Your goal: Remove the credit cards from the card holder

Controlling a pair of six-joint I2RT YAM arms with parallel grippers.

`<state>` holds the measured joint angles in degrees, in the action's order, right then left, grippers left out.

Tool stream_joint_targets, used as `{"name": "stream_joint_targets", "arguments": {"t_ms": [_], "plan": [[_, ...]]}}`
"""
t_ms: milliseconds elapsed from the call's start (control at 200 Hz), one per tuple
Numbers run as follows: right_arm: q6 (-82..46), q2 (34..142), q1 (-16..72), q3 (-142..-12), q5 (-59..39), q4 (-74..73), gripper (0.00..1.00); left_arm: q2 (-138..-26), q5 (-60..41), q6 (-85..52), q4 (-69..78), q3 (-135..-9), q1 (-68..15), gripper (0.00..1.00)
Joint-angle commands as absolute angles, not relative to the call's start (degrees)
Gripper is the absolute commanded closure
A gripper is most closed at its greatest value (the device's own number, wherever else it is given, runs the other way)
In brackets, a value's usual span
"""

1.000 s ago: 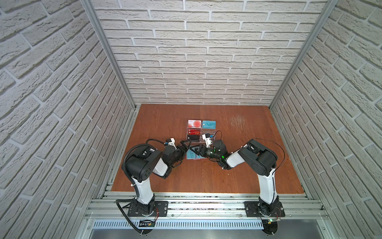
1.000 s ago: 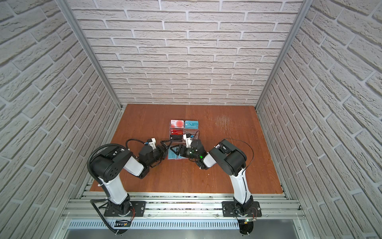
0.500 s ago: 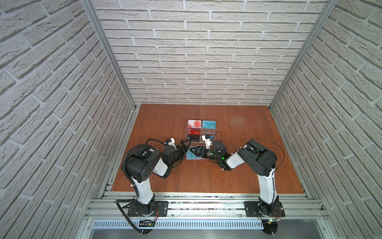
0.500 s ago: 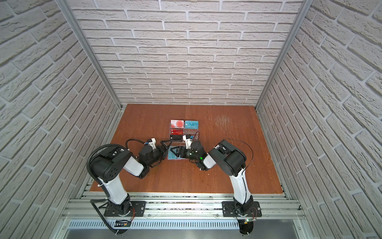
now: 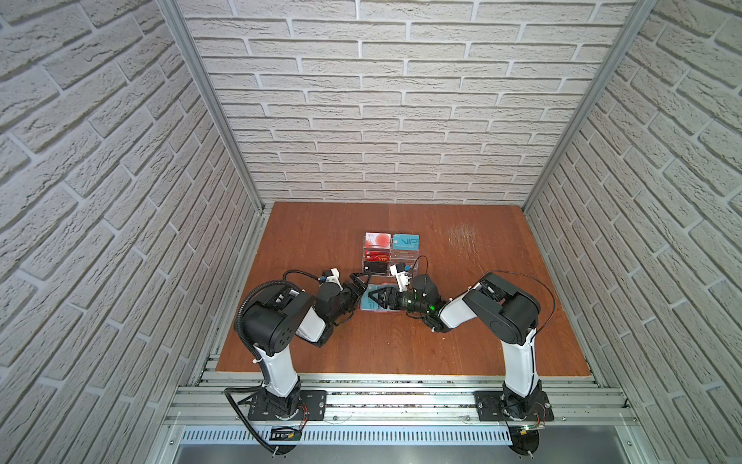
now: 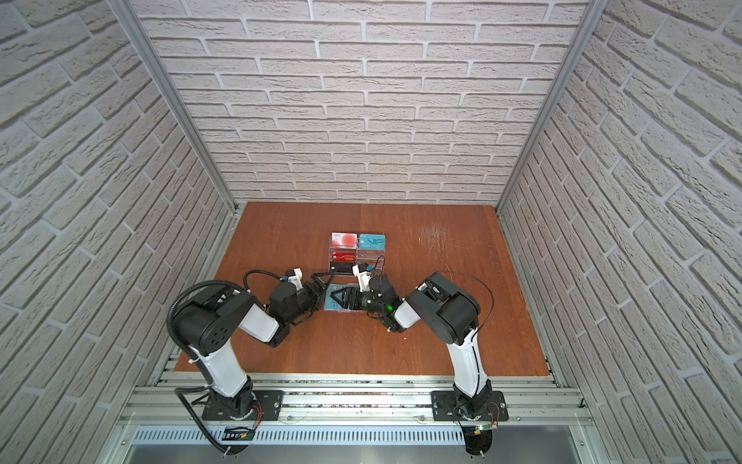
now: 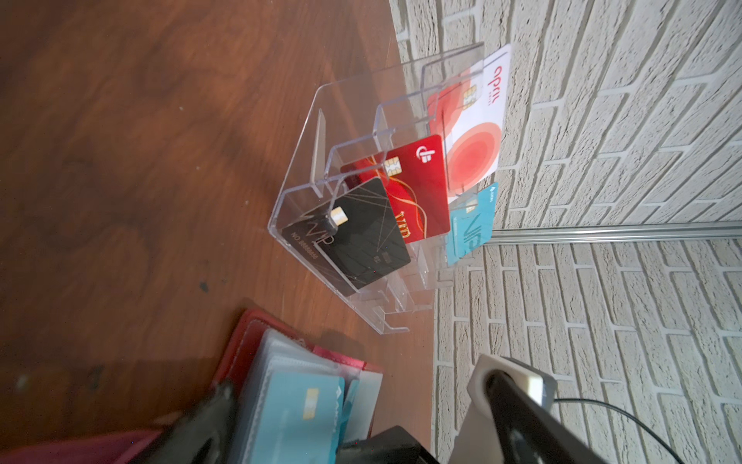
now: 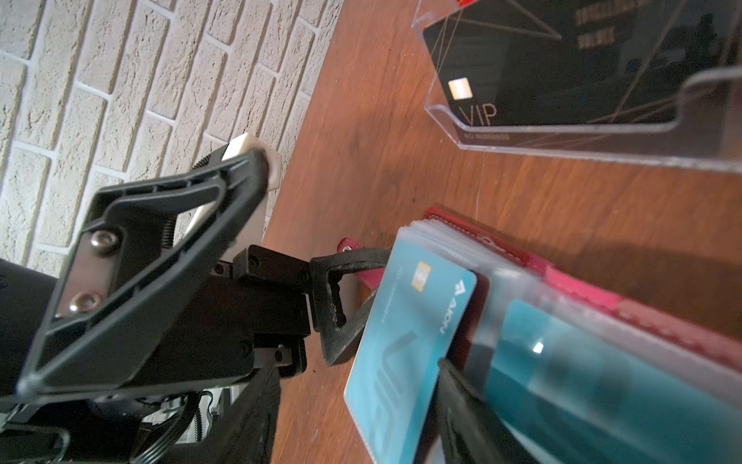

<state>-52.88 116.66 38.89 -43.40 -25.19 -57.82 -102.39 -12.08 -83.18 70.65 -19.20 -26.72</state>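
Observation:
The red card holder [image 5: 366, 306] [image 6: 331, 307] lies open on the table between both arms, its clear sleeve pages fanned up [image 7: 249, 333] [image 8: 582, 293]. A teal credit card [image 7: 297, 409] [image 8: 401, 341] shows in the top sleeve, and a second teal card [image 8: 562, 381] lies deeper in the pages. No red credit card shows in the holder. My left gripper [image 5: 358, 282] [image 6: 321, 282] [image 7: 361, 409] is wide open at the holder's left end, one finger [image 8: 349, 281] against the red snap tab. My right gripper [image 5: 376, 299] [image 6: 341, 299] [image 8: 361, 422] is open astride the raised teal page, one finger [image 8: 457, 401] touching it.
A clear acrylic tiered stand [image 5: 403, 261] [image 6: 371, 259] [image 7: 321, 168] [image 8: 562, 132] stands just behind the holder, holding black, red, white-and-red and teal cards. Brick walls close in the table on three sides. Both arms' wrists crowd the table's middle.
The right gripper's jaws have narrowed around the raised sleeve page. The left gripper has stayed wide open and still at the holder's end.

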Motion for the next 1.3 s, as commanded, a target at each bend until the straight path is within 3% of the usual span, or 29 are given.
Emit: {"name": "stream_joint_targets", "arguments": {"t_ms": [0,1295], "plan": [[-51.94,116.21,42.97,-43.11,-32.17,-53.97,0.39,-103.1,-14.93,-83.82,64.97,-18.01,-28.31,0.02],[-55.63,126.29,41.5,-51.42,-29.84,-53.03,0.49,-101.27,-15.16,-84.21,65.5,-16.61,-27.39,0.02]]}}
